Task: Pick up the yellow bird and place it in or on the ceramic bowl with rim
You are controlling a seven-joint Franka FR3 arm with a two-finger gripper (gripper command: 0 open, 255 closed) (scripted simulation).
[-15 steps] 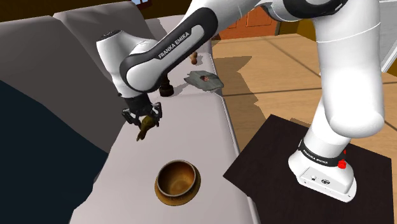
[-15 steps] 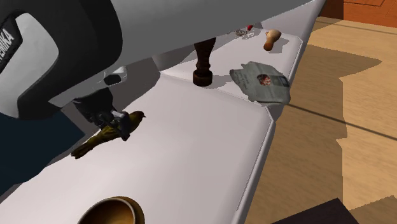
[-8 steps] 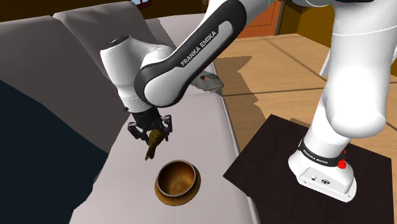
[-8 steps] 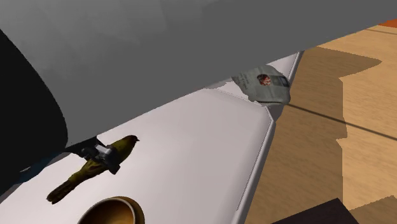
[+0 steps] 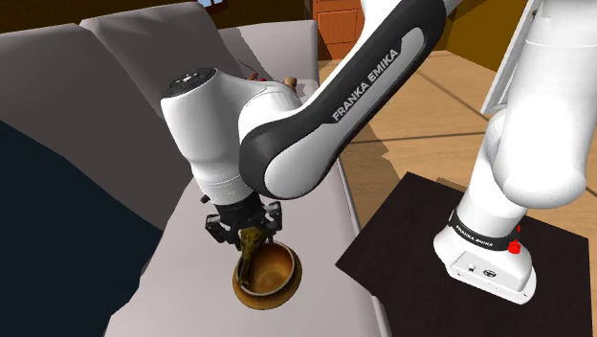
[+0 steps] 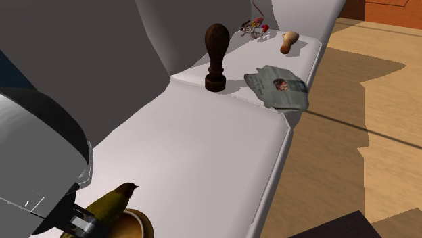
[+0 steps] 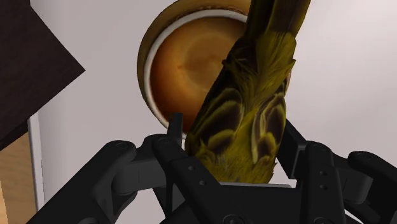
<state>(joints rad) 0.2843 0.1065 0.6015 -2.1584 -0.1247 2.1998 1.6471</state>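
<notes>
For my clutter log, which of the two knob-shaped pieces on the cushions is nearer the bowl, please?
The tall dark brown piece; the small pale one lies farther back, past the crumpled grey item.

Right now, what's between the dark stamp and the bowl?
Bare pale cushion lies between stamp and bowl in the second exterior view; the bird hangs over the bowl's rim.

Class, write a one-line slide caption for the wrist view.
The tool clasps a yellow bird above the brown bowl.

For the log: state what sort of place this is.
Likely a living room: a grey sofa serves as work surface, with wooden floor beside it and a crumpled paper on it.
</notes>
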